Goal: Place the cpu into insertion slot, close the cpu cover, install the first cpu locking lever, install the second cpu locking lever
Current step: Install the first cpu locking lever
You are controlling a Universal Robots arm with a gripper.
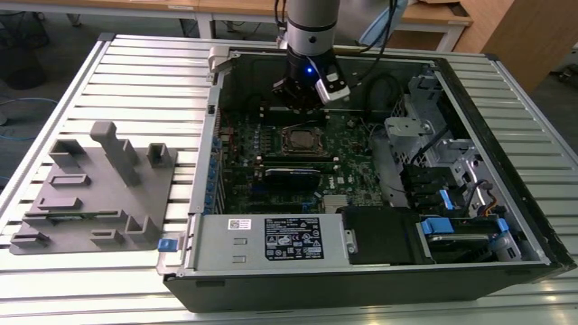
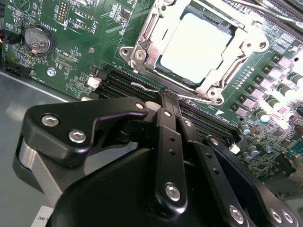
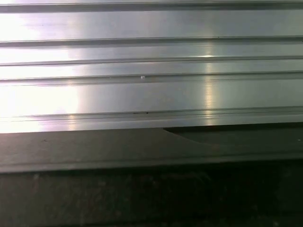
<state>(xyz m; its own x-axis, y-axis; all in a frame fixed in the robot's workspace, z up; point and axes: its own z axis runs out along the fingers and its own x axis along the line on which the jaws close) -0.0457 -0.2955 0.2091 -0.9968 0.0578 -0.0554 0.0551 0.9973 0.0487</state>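
Partly cut-off cpu cover [image 2: 145, 34] beyond tool [image 2: 169, 97]

Exterior view overhead, second wrist view close-up, both w/ cpu [image 2: 199, 45]

The arm [image 1: 312, 20] hangs near-vertical, a blue light on its wrist [image 1: 310, 68], and the gripper [image 2: 168, 97] points down with its black fingers [image 2: 166, 142] drawn together.
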